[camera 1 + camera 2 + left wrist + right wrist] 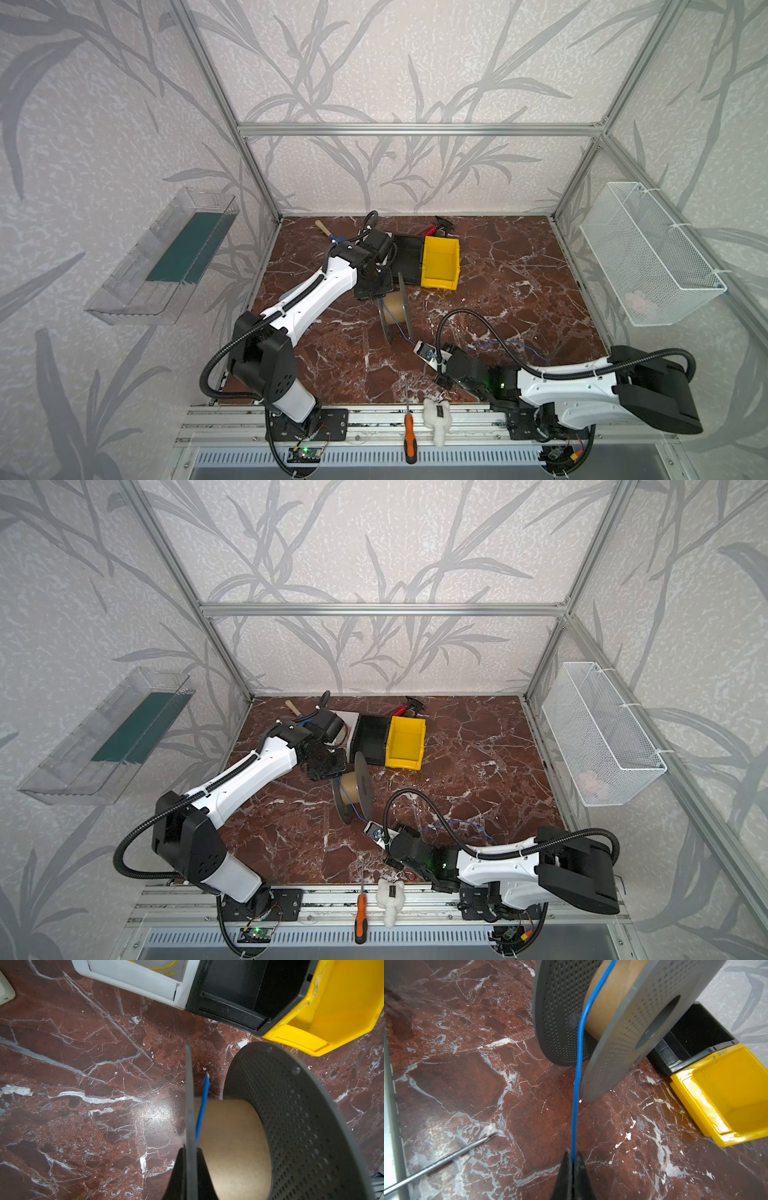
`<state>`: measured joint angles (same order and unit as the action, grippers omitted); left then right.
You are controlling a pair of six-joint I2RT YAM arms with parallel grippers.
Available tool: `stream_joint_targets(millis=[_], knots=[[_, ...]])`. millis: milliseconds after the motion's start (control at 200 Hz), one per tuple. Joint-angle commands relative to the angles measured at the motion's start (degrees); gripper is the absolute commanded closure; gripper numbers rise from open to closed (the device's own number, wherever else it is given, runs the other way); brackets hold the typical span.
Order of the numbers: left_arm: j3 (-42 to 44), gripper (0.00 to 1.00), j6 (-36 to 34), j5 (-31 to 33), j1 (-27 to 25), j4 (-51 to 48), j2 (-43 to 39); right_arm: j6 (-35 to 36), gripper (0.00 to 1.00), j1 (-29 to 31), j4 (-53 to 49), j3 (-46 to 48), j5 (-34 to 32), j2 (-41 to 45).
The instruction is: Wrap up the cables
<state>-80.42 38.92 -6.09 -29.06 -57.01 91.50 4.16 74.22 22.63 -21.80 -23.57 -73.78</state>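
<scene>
**Starting the First Turn on the Spool**

Look to the middle of the bench (519, 291) for the spool (395, 311), standing on two perforated grey flanges with a cardboard core almost bare. Note the left gripper (190, 1152) reaching in from 11 o'clock, shut tight on the thin edge of one flange. Find the blue cable (578, 1064) draped over the core just beside that flange, with a short free tip poking past the core in the left wrist view. Follow it off the spool toward 5 o'clock into the right gripper (572, 1156), closed down narrow and pinching it. Beyond the pinch, see it trail loose over the bench toward 3 o'clock in both top views.

Judging by the bare core: at the very first turn, with no full wrap laid. Next, probably, carry the pinched cable round the core between the flanges while bracing the spool, or turn the spool against a taut line. Keep light tension, or risk losing the short tip off the core.

Counting up: one spool, one blue cable, two grippers. From 12 to 1 o'clock of the spool, three bins in a row: a white bin (145, 982), a black bin (409, 257), a yellow bin (440, 262). At 6 o'clock on the front rail, one orange-handled screwdriver (409, 436) and one white plush toy (436, 419). By the back wall, one wooden-handled tool (321, 226) at 11 o'clock and one red-handled pliers (430, 229) at 12 o'clock.
</scene>
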Motion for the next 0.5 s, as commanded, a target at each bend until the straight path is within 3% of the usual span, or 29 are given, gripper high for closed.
stream_joint_targets(millis=[0,125,220,295,495], knots=[[-1.82,1.00,-1.60,0.91,0.36,-3.51,0.36,-0.65,1.00,0.39,0.10,-1.83,-1.29,-0.57],[-2.48,1.00,-2.80,0.09,0.39,-3.53,-0.70,-1.07,1.00,0.40,-2.50,-3.65,1.09,-1.43],[-1.70,1.00,-3.56,-1.10,0.63,-1.58,-3.45,-1.33,0.57,0.19,-4.03,-4.54,7.65,-1.38],[-1.68,1.00,-4.00,-0.72,1.11,-0.96,-5.90,-1.36,0.41,-0.15,-7.79,-6.54,14.09,-1.27],[0.87,1.00,-5.31,-1.29,3.33,6.87,-14.67,-1.56,0.34,-2.68,-19.06,-10.40,20.77,3.79]])
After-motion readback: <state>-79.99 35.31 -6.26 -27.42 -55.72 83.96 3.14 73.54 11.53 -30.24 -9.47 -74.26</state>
